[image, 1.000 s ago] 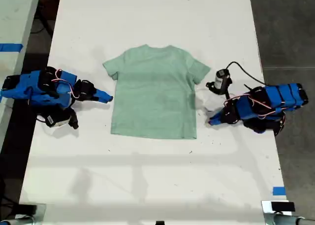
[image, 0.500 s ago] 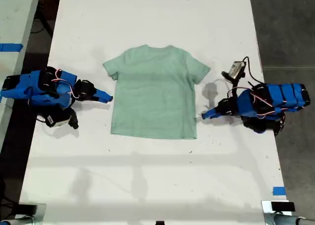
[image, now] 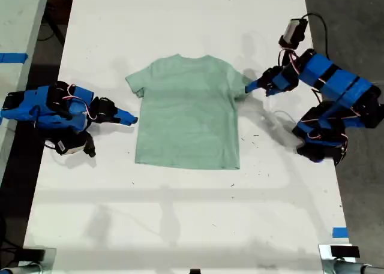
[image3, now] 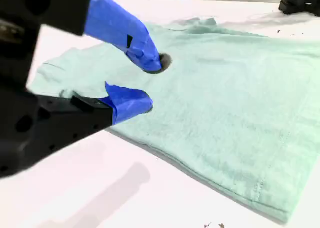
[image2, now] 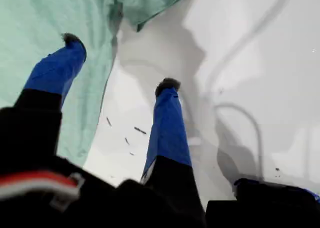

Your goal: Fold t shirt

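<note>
The pale mint-green t shirt [image: 189,109] lies flat and face up in the middle of the white table [image: 180,214], neck toward the far edge. My first gripper [image: 248,87] is raised at the exterior view's right, beside the sleeve there. Its fingers are open, one fingertip [image2: 73,40] over the shirt [image2: 45,33] and the other over bare table, holding nothing [image2: 120,61]. My second gripper [image: 133,119] rests low on the table at the exterior view's left, just at the shirt's side edge. It is slightly open [image3: 149,83] over the cloth [image3: 240,103] with nothing gripped.
Blue tape marks sit at the exterior view's left edge [image: 13,58] and lower right [image: 339,232]. Dark floor runs past the table's right edge in the exterior view. A black cable [image: 318,22] loops over the first arm.
The first arm has lifted off the table and swung from beside the shirt's lower hem up to the sleeve. The second arm and the shirt have not moved.
</note>
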Available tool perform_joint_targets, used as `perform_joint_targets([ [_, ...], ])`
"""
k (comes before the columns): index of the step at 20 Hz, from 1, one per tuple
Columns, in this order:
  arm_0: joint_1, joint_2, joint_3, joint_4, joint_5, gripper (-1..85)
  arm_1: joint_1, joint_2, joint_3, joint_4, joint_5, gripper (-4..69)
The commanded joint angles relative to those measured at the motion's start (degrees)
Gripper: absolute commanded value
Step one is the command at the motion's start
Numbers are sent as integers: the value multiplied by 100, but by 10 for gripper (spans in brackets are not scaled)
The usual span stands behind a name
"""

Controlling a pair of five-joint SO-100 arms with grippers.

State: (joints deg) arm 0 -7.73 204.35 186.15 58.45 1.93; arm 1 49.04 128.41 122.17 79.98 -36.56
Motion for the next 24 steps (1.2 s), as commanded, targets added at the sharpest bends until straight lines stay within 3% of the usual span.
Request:
perform_joint_targets([
  [1,-26,35,246,9,18,95,545,-1318,-483,-1002,-316,311],
  [6,-26,35,246,9,18,95,879,-2892,-650,-2435,-193,309],
  [12,-26,35,246,9,26,96,1213,-3463,-1160,-2584,-211,289],
  [13,-26,35,246,9,26,96,1257,-3595,-1257,-2575,-237,235],
  [14,-18,35,246,9,26,96,1310,-3700,-1318,-2540,-202,93],
  [15,-18,35,246,9,26,96,1336,-3727,-1318,-2496,-123,15],
  [18,-18,35,246,9,26,96,1169,-3472,-1397,-2312,-79,15],
  [24,-18,35,246,9,26,96,378,-2742,-2944,-984,-70,15],
])
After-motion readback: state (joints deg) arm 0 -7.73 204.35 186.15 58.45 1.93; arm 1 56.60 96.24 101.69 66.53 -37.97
